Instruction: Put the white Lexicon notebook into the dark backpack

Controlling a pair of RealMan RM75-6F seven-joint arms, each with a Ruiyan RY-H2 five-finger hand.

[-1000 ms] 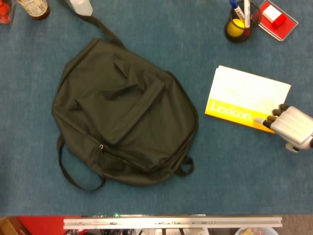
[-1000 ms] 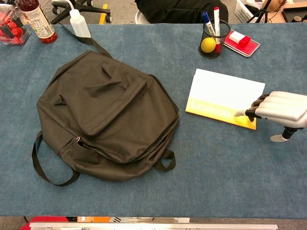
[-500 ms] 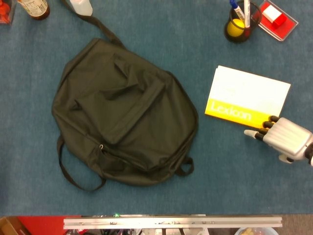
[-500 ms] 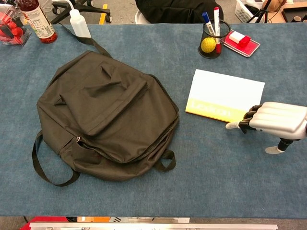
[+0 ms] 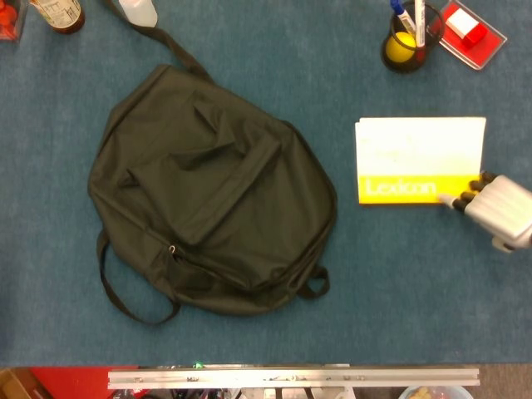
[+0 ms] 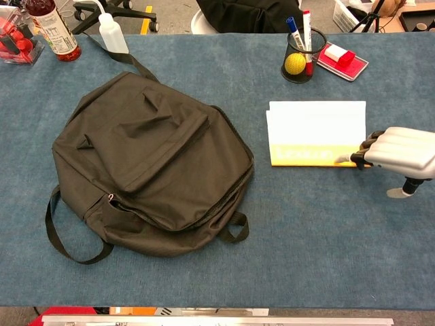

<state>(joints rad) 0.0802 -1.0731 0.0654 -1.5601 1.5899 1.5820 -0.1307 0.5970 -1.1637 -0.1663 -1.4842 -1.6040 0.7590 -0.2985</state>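
A blue-carpeted table [image 5: 391, 283] is filling both views. The dark backpack [image 5: 208, 187] is lying flat on the left half, at about nine o'clock from the table's centre, its straps trailing out at twelve and seven o'clock. It is looking closed; no open mouth is showing.

The white Lexicon notebook [image 5: 420, 158] is lying flat on the carpet at about three o'clock, well apart from the backpack, its edges running square to the table and its yellow band along the near edge.

The right hand [image 5: 499, 212] is sitting at the notebook's four o'clock corner. Its fingers are curling forward together, and the fingertips [image 6: 359, 157] are touching the yellow edge at that corner. They appear to be pressing or nudging, not gripping; nothing is being held. The left hand is not showing in either view.

The task seems to be at its first step: getting hold of the notebook. The next move likely calls for lifting that corner to slip fingers under the cover, and the backpack will probably need opening before anything goes in.

A pen cup [image 5: 405, 41] and a red tray [image 5: 474, 33] are standing at one o'clock.
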